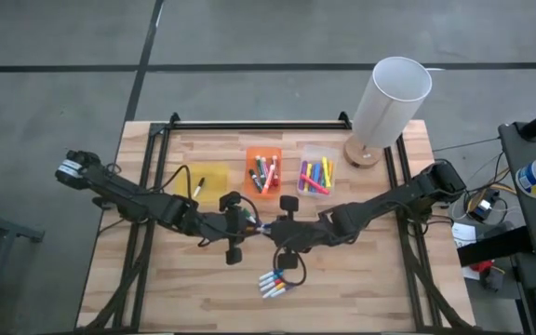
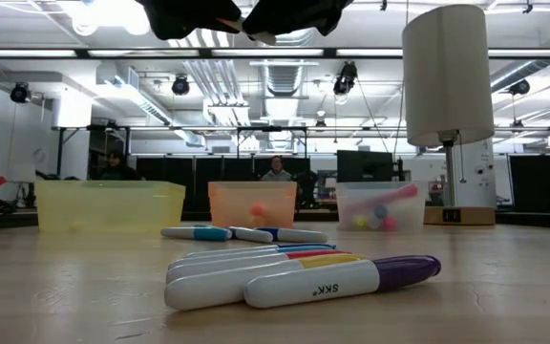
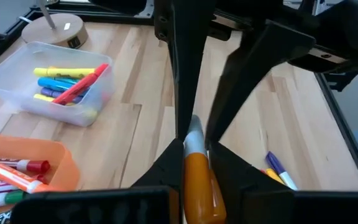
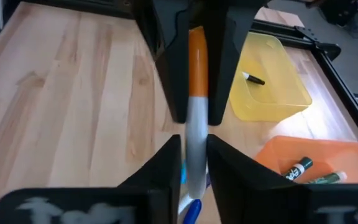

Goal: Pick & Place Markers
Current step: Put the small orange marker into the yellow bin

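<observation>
Holding an orange-capped marker [image 3: 197, 180] by its orange end, my left gripper [image 1: 249, 223] meets my right gripper [image 1: 273, 229] above the table's [image 1: 370, 279] middle. Right's fingers [image 4: 166, 168] flank the white barrel; I cannot tell whether they grip. Loose markers [image 1: 275, 282] lie near the front edge; yellow bin [image 1: 207, 182], orange bin [image 1: 264, 172] and clear bin [image 1: 316, 174] line the back.

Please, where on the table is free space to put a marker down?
The left part of the table, beside the yellow bin, is bare, and so is the front right corner. It is crowded along the bins and at the middle, around both grippers and the loose markers.
</observation>
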You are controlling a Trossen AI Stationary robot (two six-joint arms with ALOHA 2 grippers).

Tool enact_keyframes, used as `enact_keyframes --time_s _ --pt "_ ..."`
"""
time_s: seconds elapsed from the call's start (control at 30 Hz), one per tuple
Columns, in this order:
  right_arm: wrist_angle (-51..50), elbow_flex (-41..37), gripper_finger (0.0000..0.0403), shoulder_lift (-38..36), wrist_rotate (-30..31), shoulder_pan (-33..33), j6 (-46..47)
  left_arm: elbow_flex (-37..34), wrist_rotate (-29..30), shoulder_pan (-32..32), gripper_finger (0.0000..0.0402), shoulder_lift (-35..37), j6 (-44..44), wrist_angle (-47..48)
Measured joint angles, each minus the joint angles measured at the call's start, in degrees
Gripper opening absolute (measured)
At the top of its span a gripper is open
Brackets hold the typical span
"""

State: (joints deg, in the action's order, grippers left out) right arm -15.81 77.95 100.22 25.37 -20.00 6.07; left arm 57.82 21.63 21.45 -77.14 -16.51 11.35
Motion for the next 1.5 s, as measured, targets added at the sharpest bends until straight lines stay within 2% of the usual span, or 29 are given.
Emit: enact_keyframes --time_s 0.23,0.37,0.5,0.7,0.8,0.9,1.0,1.1,1.23,1.3,1.4,1.5 --pt "-4.1 -0.3 0.0138 0.0 0.1 -0.1 3.1 0.0 4.3 0.0 0.0050 0.4 -0.1 6.4" --pt "-6.7 -1.1 0.0164 0.0 0.1 -0.1 5.8 0.0 11.7 0.0 0.0050 0.5 -0.9 15.3" --pt "-6.5 -3.2 0.0177 0.0 0.1 -0.3 7.5 0.0 19.9 -1.1 0.0050 0.5 -5.9 27.1" --pt "-6.3 -5.8 0.0178 0.0 0.1 -0.3 11.6 -0.1 25.0 -5.4 0.0050 0.5 -14.9 43.0" --pt "-6.3 -7.1 0.0174 0.0 0.1 -0.4 13.6 -1.6 24.9 -9.4 0.0050 0.5 -17.4 46.5" --pt "-6.3 -8.3 0.0171 0.1 0.1 -0.4 15.9 -4.2 22.4 -14.1 0.0050 0.5 -17.4 46.6" --pt "-6.3 -9.2 0.0171 0.1 0.1 -0.6 17.1 -7.0 17.5 -19.1 0.0050 0.5 -16.1 45.3" --pt "-6.3 -9.7 0.0173 0.1 0.1 -0.7 17.4 -9.5 15.1 -22.9 0.0050 0.6 -14.7 43.5" --pt "-6.2 -9.7 0.0172 0.1 0.1 -0.7 17.4 -11.4 6.6 -27.3 0.0050 0.6 -12.8 39.8" --pt "-6.2 -9.7 0.0170 0.1 0.1 -0.7 17.3 -12.0 4.0 -28.5 0.0051 0.6 -11.1 37.8" --pt "-6.1 -9.7 0.0167 0.1 0.1 -0.7 17.1 -12.3 2.9 -29.7 0.0051 0.6 -10.3 36.9" --pt "-6.1 -9.7 0.0167 0.1 0.1 -0.7 17.1 -12.1 4.5 -30.5 0.0052 0.6 -11.4 36.6"
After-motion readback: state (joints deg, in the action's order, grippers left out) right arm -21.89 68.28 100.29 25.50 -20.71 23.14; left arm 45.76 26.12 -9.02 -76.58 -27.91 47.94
